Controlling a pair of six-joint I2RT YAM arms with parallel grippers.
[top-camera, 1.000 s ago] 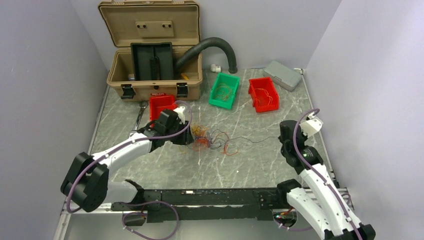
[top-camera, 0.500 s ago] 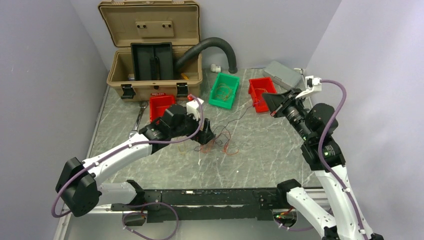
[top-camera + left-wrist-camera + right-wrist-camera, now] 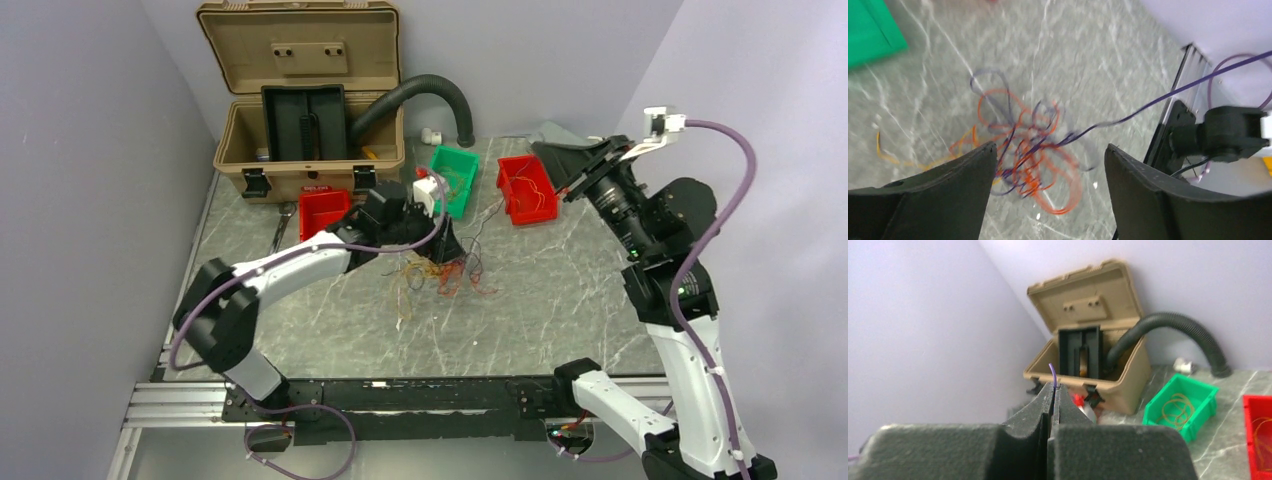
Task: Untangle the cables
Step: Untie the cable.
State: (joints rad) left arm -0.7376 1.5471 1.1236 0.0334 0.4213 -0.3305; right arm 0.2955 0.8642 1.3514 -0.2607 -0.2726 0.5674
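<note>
While raised to the right of the green bin (image 3: 464, 165), pinches one purple wire (image 3: 1051, 371) in the closed right tool (image 3: 1053, 388); hangs the left tool (image 3: 1050, 150) wide apart over the cables (image 3: 1033, 155), tangled on the counter (image 3: 560, 290) near that bin's front.

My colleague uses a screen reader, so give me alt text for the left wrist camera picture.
The left end effector is open over a loose tangle of thin orange and purple cables on the grey marbled table. One dark purple strand runs out toward the upper right, and a green bin shows its corner at upper left; the picture is blurred.
</note>
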